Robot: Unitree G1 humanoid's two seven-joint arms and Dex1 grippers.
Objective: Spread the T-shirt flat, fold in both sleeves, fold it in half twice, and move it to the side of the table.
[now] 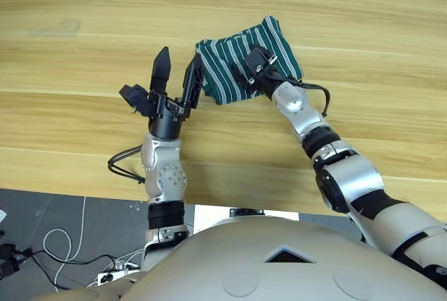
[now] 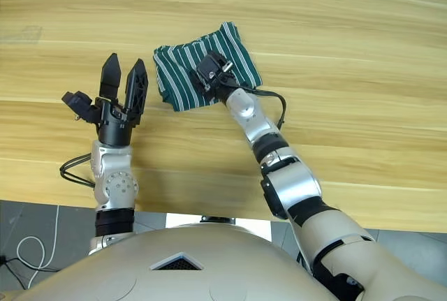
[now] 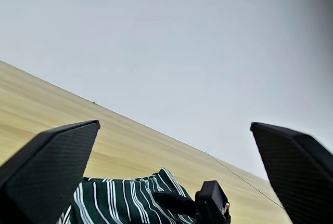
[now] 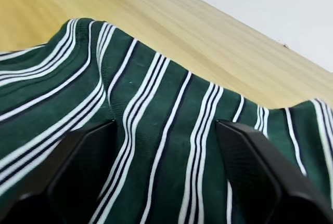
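The T-shirt (image 1: 222,70), dark green with thin white stripes, lies folded into a small, roughly square bundle on the pale wooden desk (image 1: 84,8). It sits directly beneath the right pincer (image 1: 250,63) and reaches past it on the far side and to both sides. The corner farthest beyond the pincer rises into a slight peak.

The right pincer comes down onto the middle of the bundle. Its 2 black fingers (image 4: 78,172) are spread apart, and a stretch of striped cloth lies between them. In the right wrist view the cloth under the pincer shows soft ripples, with bare desk beyond its far edge.

The left pincer (image 1: 179,63) stands just to the left of the T-shirt, with its 2 fingers (image 3: 52,167) spread wide, pointing away from the robot and gripping nothing. The finger nearer the cloth is right at the bundle's left edge; I cannot tell if it touches. Between these fingers, the left wrist view shows the T-shirt ahead, with the right pincer on top of it.

Behind the left pincer, past the desk's near edge, loose cables (image 1: 63,245) lie on a grey floor.
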